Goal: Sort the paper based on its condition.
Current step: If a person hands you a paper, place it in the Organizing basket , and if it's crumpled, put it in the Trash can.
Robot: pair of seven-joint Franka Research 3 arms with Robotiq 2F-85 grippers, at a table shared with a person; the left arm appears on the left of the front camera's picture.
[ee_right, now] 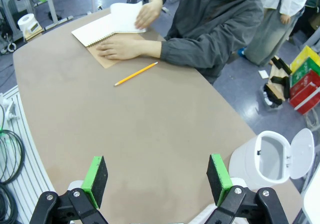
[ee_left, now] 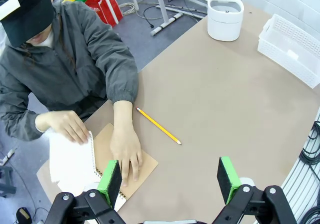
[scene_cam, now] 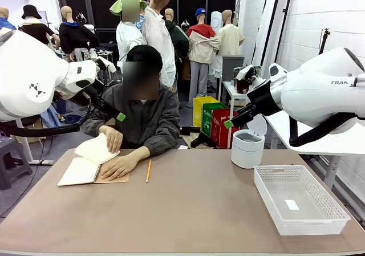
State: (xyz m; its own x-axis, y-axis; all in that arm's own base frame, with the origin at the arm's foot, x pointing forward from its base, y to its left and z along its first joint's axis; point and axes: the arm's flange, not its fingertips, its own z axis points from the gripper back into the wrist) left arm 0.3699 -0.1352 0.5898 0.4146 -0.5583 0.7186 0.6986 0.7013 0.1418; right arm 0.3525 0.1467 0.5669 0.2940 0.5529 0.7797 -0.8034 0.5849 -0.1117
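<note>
**Worktop holdings, placed from the notebook**

- Worktop (scene_cam: 194, 210): one, brown, with rounded corners.
- Notebook (scene_cam: 85, 171): one, spiral-bound, lying open with its brown cover flat. It sits close to the far edge, toward the robot's left corner.
- Paper (scene_cam: 94, 149): one white sheet raised over the notebook's far half. I cannot tell whether it is loose or bound.
- Person: one, seated at the far edge behind the notebook.
- Hands: two. One hand (scene_cam: 111, 137) lifts the paper. The other hand (scene_cam: 120, 166) presses flat on the notebook's cover.
- Pencil (scene_cam: 148, 170): one, yellow, just beside the notebook on the robot's right. It touches neither the cover nor the hand.
- Bin (scene_cam: 247, 147): one, white and round, lid tipped up. It stands well apart from the notebook to the right, at the far edge.
- Basket (scene_cam: 268, 194): one, white, of open lattice. It is farther right of the notebook than the bin, nearer the robot and close to the right edge. One small white slip (scene_cam: 291, 204) lies inside.
- Left gripper (ee_left: 169, 179): one, high above the notebook's near side. Its fingers (ee_left: 110, 181) are spread wide and hold nothing.
- Right gripper (ee_right: 156, 178): one, high and well right of the notebook. Its fingers (ee_right: 95, 180) are also spread wide and hold nothing.
- Open room: bare worktop runs from the pencil to the bin and basket, and from the notebook to the near edge.
</note>
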